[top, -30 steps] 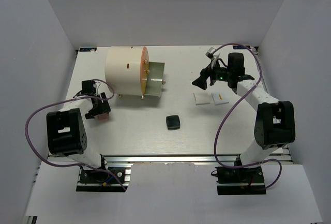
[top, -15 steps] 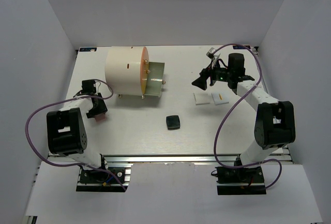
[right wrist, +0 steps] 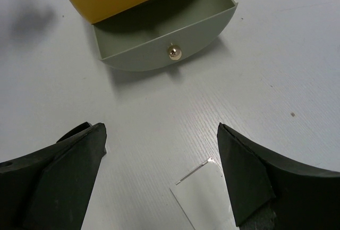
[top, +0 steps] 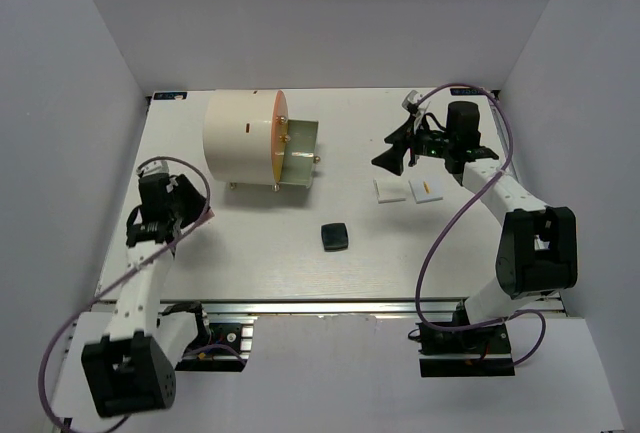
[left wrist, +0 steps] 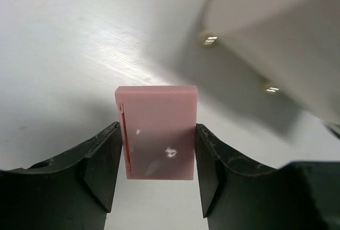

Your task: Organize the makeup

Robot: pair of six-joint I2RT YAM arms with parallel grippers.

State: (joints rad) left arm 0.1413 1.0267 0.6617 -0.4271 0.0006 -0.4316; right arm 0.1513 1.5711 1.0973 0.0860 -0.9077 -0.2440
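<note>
Grip on the pink pad (left wrist: 156, 131) by the left gripper (left wrist: 158, 134): one black finger (left wrist: 102, 167) against each long side, flat face toward the wrist camera. Hangs clear of the pale worktop (left wrist: 64, 54), soft shadow underneath, with two gold feet (left wrist: 210, 40) of the cream cylinder (top: 240, 138) just beyond. From overhead, at the worktop's left side, left of that cylinder and a little nearer the arm bases. Orange front (top: 279, 140) on the cylinder, facing right, with a grey-green drawer (right wrist: 164, 44) standing open out of it and a gold knob (right wrist: 173, 52) on the drawer's curved face. Right gripper (right wrist: 159, 134) spread wide above the worktop's right half, aimed toward the open drawer, closed on nothing. Just nearer the bases than it, a plain white tile (top: 388, 190) and, right beside that, a white tile with a gold mark (top: 425, 189). One of these two low in the right wrist view, near the right-hand finger; cannot tell which. Dark square compact (top: 334, 236) alone near the middle of the worktop, well apart from both grippers.
</note>
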